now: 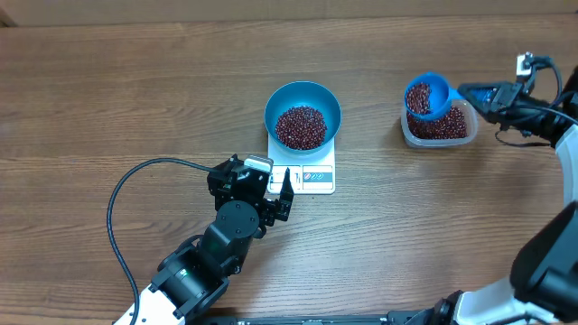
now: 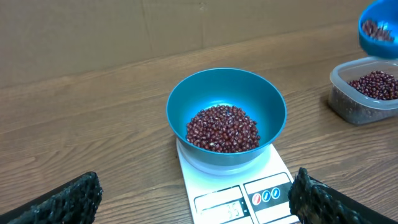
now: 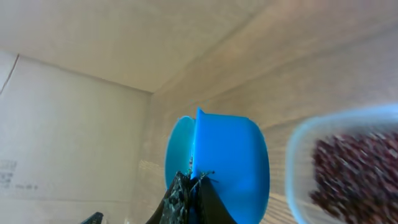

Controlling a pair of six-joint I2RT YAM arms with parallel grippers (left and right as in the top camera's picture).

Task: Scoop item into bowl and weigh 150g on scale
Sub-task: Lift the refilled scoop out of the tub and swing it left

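The brown wooden table (image 1: 108, 108) is filling the overhead frame. Just above its centre, the round, deep, bright blue bowl (image 1: 275, 101) is sitting on the small flat white square scale (image 1: 316, 178), so that part is done. The left gripper (image 1: 273, 176) is waiting at the scale's lower-left corner, fingers spread wide and empty. At upper right, the clear rectangular plastic tub (image 1: 470, 126) is holding the bean supply. Above it, the right gripper (image 3: 189, 186) is clamping the small blue handled scoop (image 1: 441, 88), which is loaded. Dark red-brown beans (image 1: 300, 126) are mounding in the bowl. The display is unreadable, so how much remains is uncertain; this scoopful probably needs tipping in.
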